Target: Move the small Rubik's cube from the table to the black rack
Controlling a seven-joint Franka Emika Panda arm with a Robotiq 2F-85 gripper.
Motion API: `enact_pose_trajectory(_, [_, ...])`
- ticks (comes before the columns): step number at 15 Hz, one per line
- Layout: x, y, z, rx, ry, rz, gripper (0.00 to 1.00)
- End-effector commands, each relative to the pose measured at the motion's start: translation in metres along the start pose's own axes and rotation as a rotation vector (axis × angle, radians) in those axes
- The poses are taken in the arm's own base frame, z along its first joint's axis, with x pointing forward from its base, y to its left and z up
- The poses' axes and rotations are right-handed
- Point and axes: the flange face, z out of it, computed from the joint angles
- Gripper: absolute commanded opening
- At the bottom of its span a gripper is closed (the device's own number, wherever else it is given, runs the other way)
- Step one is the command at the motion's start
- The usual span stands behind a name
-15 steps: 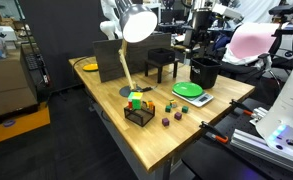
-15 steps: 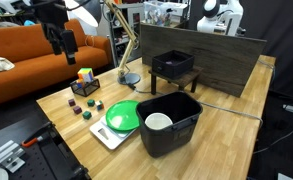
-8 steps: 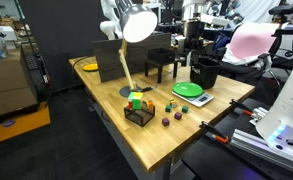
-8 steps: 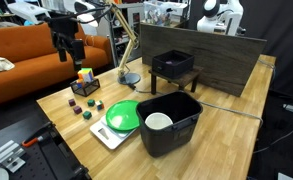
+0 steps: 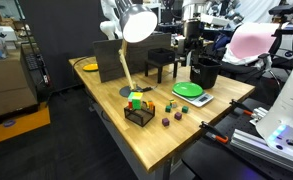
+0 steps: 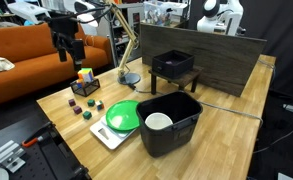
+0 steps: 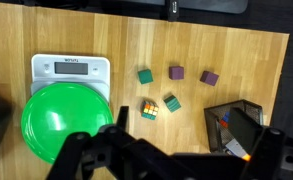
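1. Wrist view, looking straight down from high above: shows the small Rubik's cube [image 7: 150, 108] lying on the counter [image 7: 246, 55], just beside a teal block [image 7: 172, 102] and apart from the black rack [image 7: 226, 108] at the right.
2. Not yet lifted, so no part of the task done, as far as can be judged.
3. Wide-spread jaws at the lower edge of the same view, holding nothing, hanging well above the blocks.
4. Left to do, probably: come down over the cube, close on it without catching the teal block, carry it to the rack, let go.
5. Already a bigger colourful cube [image 5: 136, 99] at the rack, seen in an exterior view; in it or on top of it, cannot tell which. Perhaps little free room there.
6. Surface: pale wooden planks, flat and smooth. Also on it: a scale [image 7: 71, 68] with a green plate [image 7: 66, 125], a black bucket [image 6: 171, 125], a dark stand [image 6: 188, 78], a desk lamp [image 5: 136, 25].
7. Room: looks like a lab or an office, with an orange sofa [image 6: 26, 50] beyond the counter.
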Motion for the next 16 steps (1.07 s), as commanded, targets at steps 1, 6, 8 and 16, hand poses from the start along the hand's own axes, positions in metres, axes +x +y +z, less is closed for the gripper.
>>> enact_pose_trajectory(1, [0.009,0.005,0.004,-0.003,0.011,0.01,1.0])
enact_pose_trajectory(6, [0.028,0.01,0.032,0.026,0.025,0.041,1.0])
enact_pose_trajectory(8, [0.036,0.012,0.051,0.048,0.016,0.058,1.0])
enact_pose_trajectory(16, [0.041,0.014,0.095,0.066,-0.051,0.095,1.0])
